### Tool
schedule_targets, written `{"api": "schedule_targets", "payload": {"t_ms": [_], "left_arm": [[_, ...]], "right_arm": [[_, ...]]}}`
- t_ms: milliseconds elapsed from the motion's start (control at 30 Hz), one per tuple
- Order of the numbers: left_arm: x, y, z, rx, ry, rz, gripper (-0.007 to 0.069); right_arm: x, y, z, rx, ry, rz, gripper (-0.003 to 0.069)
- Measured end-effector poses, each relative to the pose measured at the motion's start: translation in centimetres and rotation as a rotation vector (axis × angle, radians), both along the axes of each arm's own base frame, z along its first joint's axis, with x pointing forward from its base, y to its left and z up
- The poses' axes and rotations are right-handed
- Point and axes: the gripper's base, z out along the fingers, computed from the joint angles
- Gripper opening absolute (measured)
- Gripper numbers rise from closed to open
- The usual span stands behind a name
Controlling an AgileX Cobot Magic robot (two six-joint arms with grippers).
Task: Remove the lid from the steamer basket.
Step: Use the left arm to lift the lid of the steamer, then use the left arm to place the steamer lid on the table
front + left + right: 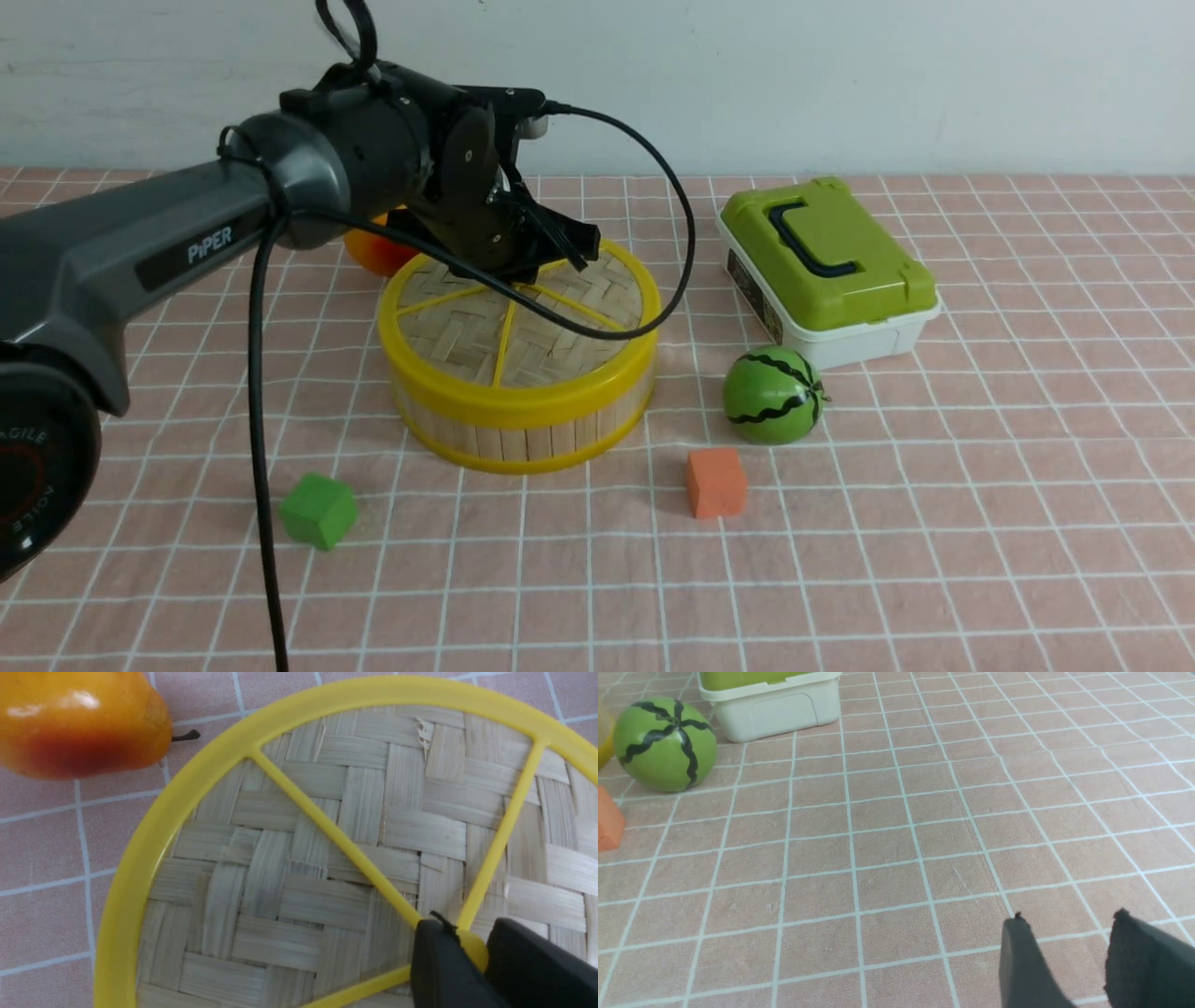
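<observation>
Two jaws of my right gripper stand apart, open over the pink tablecloth, with nothing between them. Green block in the lower left of the front view; orange block a little right of centre, lower part. Beyond them, the steamer basket sits on the cloth left of centre, pale slat walls between yellow rims. Its lid is on, level, woven face up with yellow spokes. Striped green melon to the right of the basket, apart from it, near the orange block.

My left arm comes in from the left edge and reaches over the lid, black cable looping across it. Left gripper is closed on the lid's yellow knob, one finger on either side. Farther off: orange-red fruit behind the basket's left side; green-lidded white box at upper right, just behind the melon; pale wall across the top.
</observation>
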Motion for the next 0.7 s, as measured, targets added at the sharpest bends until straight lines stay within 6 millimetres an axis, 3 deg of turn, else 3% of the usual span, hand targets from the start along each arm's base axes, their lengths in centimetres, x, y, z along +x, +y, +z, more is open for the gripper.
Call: {"api": "schedule_targets", "payload": {"t_ms": [233, 433, 567, 600, 700], "left_arm": [[0.0, 0.0, 0.1, -0.001, -0.001, 0.0, 0.0101], [-0.9, 0.4, 2.8, -0.024, -0.045, 0.003, 0.0101], [-2.7, 1.4, 8.5, -0.058, -0.165, 0.002, 0.0101], [-2.8, 1.4, 8.7, -0.06, -0.171, 0.003, 0.0101], [-4.8, 3.1, 13.4, -0.008, -0.3, 0.004, 0.0101]], "right_arm": [[0.0, 0.0, 0.0, 0.0, 0.0, 0.0, 0.0241], [0.0, 0.0, 0.0, 0.0, 0.0, 0.0, 0.0241], [0.0, 0.0, 0.0, 0.0, 0.0, 0.0, 0.0241], [0.0, 0.0, 0.0, 0.0, 0.0, 0.0, 0.0241], [0.0, 0.0, 0.0, 0.0, 0.0, 0.0, 0.0241]]}}
